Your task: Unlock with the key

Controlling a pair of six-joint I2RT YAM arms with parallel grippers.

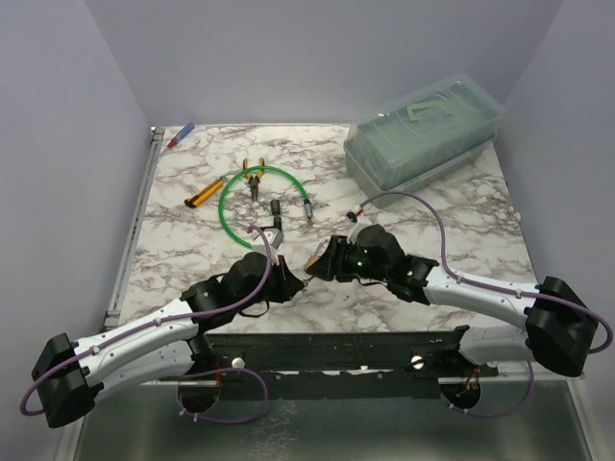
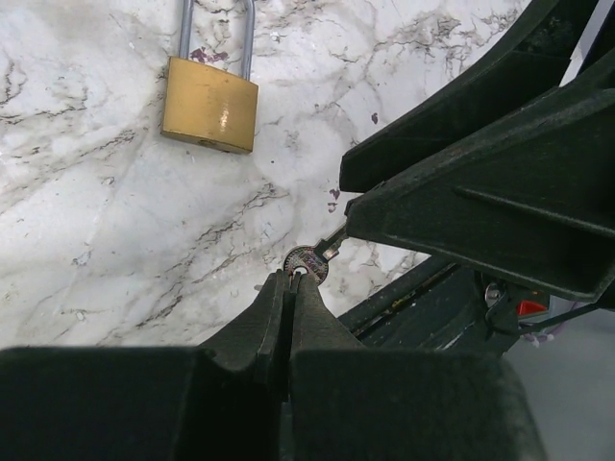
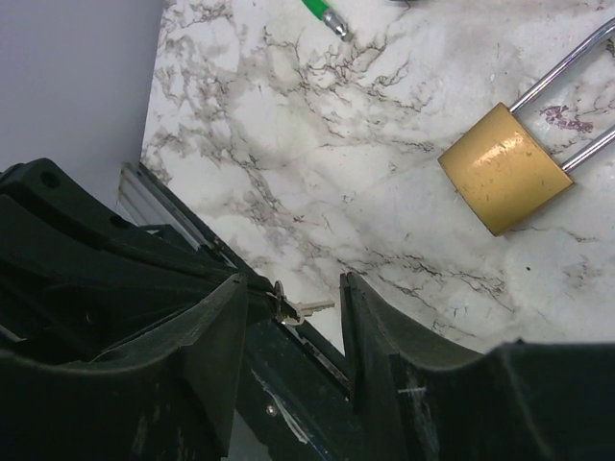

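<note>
The tiny silver key [image 2: 309, 263] is pinched by its round head in my shut left gripper [image 2: 291, 280], a little above the marble table near its front edge. Its blade points toward my right gripper [image 3: 294, 281], which is open with a finger on each side of the key [image 3: 304, 307] and not closed on it. The brass padlock [image 2: 209, 104] lies flat on the table beyond both grippers, shackle pointing away; it also shows in the right wrist view [image 3: 503, 169]. In the top view the two grippers meet tip to tip [image 1: 304, 273], and the key is too small to make out.
A green cable loop [image 1: 223, 206] lies behind the padlock, with its silvery end [image 3: 332, 21] nearby. Orange-handled pliers [image 1: 253, 178], a yellow knife [image 1: 204, 192] and a pen [image 1: 181, 134] lie at the back left. A clear lidded box [image 1: 423, 130] stands at the back right.
</note>
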